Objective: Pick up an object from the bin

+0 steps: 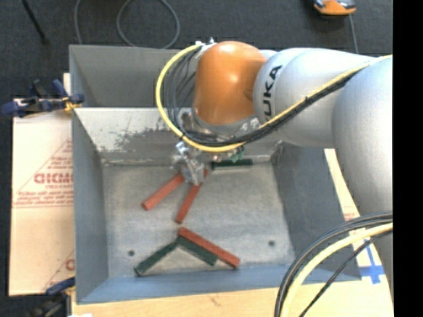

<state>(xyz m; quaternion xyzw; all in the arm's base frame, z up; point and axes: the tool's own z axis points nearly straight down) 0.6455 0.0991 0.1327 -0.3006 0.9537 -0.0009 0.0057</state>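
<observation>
Front of bin (86,210): front red bar (210,247) and front green bar (156,257) meet in V, flat on floor, well apart from arm.
Mid floor: left red bar (162,193) and right red bar (188,205) lie flat, far ends converging under gripper (192,166).
Gripper low over those ends; contact unclear; released or clenched: cannot tell.
Behind: back green bar (231,164) at wall foot.
Judgement: gripper positioned; no bar raised; grasp and lift left.

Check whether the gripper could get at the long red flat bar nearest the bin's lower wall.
Probably yes: the long red flat bar lies uncovered on the floor, with a dark green bar alongside it; the gripper hangs farther up the bin.
</observation>
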